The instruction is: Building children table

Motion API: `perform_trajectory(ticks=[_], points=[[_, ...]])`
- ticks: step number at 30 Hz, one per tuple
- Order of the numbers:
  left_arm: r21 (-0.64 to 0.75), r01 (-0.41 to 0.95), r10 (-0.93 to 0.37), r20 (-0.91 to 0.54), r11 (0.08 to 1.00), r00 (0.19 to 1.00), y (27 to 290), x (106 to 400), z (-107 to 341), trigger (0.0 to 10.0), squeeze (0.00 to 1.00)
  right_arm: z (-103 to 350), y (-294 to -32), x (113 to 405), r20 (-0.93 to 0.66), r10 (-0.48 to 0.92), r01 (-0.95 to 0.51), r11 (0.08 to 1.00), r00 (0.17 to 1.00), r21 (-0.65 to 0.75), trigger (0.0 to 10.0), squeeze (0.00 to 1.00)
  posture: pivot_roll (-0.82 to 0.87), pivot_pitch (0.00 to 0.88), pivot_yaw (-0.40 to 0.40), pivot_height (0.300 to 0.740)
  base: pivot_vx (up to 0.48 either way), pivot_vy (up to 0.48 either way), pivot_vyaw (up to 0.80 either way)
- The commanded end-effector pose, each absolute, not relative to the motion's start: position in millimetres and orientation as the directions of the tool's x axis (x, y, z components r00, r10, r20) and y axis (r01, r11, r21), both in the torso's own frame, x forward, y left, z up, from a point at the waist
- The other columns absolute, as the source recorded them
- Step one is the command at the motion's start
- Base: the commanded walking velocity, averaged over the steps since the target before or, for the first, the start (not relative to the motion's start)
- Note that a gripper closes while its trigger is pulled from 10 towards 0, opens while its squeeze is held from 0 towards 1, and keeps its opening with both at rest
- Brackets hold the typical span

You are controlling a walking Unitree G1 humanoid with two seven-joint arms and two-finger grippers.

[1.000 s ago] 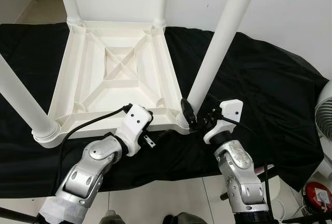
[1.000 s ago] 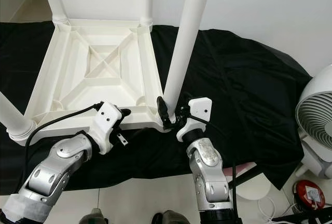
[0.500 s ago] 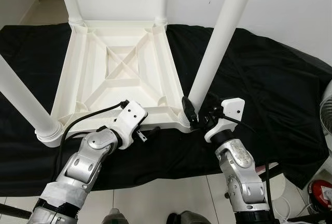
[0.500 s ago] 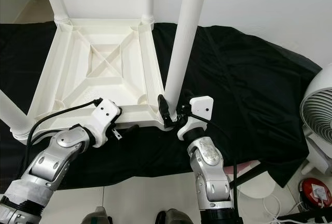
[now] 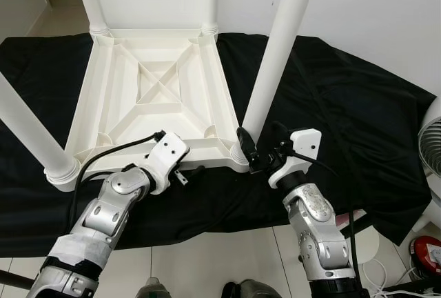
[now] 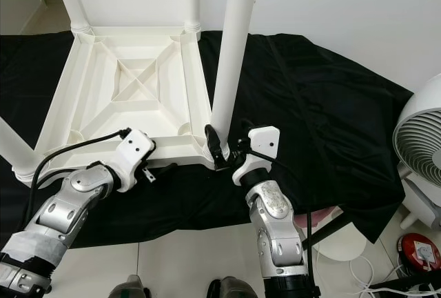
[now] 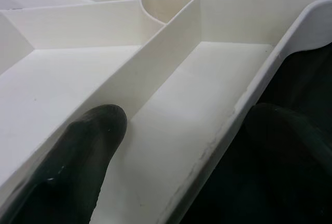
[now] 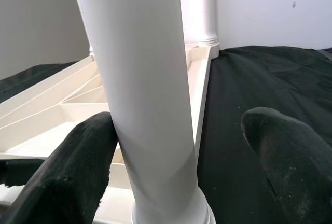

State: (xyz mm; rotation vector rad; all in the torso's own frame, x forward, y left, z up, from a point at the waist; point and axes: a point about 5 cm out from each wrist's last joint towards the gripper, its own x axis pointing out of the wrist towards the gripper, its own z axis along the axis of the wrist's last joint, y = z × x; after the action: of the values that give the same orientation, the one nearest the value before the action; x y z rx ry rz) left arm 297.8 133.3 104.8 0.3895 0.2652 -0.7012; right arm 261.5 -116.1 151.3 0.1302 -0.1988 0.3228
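Table point(image 5: 148, 98) upside down on black cloth point(image 5: 344, 118), all four legs standing in their sockets (assembly looks nearly done) | right claw point(image 5: 258, 147) spread open around near-right leg point(image 5: 275, 56), one finger touching | left claw point(image 6: 155, 167) open, straddling the near rim.

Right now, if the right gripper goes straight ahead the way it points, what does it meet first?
Probably the white table leg: it stands between the right gripper's open fingers, one finger already at it.
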Motion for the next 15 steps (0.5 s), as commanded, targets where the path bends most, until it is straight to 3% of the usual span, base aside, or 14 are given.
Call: perform_trajectory(ticks=[1, 8, 10, 12, 13, 15], points=[[0.337, 0.486, -0.337, -0.414, 0.806, 0.846, 183, 307, 101, 10.0, 0.0, 153, -132, 262, 0.232, 0.242, -0.268, 0.959, 0.942, 0.088, 10.0, 0.0, 0.06, 0.032, -0.032, 0.74, 0.0, 0.0, 0.0], [0.328, 0.467, -0.321, -0.412, 0.821, 0.853, 189, 306, 101, 10.0, 0.0, 156, -132, 263, 0.24, 0.259, -0.28, 0.958, 0.936, 0.06, 10.0, 0.0, 0.06, 0.04, -0.022, 0.74, 0.0, 0.0, 0.0], [0.32, 0.479, -0.332, -0.417, 0.817, 0.846, 193, 304, 102, 8.2, 0.0, 157, -131, 264, 0.238, 0.269, -0.288, 0.956, 0.933, 0.049, 10.0, 0.0, 0.06, 0.045, -0.017, 0.74, 0.0, 0.0, 0.0], [0.321, 0.481, -0.332, -0.42, 0.816, 0.844, 195, 304, 102, 8.2, 0.0, 157, -131, 264, 0.236, 0.272, -0.29, 0.956, 0.933, 0.045, 10.0, 0.0, 0.06, 0.045, -0.017, 0.74, 0.0, 0.0, 0.0], [0.322, 0.477, -0.325, -0.424, 0.818, 0.845, 200, 303, 102, 4.1, 0.0, 156, -131, 265, 0.235, 0.274, -0.292, 0.956, 0.933, 0.042, 10.0, 0.0, 0.06, 0.046, -0.015, 0.74, 0.0, 0.0, 0.0], [0.322, 0.477, -0.325, -0.424, 0.818, 0.845, 200, 303, 102, 4.1, 0.0, 156, -131, 265, 0.235, 0.274, -0.292, 0.956, 0.933, 0.042, 10.0, 0.0, 0.06, 0.046, -0.015, 0.74, 0.0, 0.0, 0.0]])
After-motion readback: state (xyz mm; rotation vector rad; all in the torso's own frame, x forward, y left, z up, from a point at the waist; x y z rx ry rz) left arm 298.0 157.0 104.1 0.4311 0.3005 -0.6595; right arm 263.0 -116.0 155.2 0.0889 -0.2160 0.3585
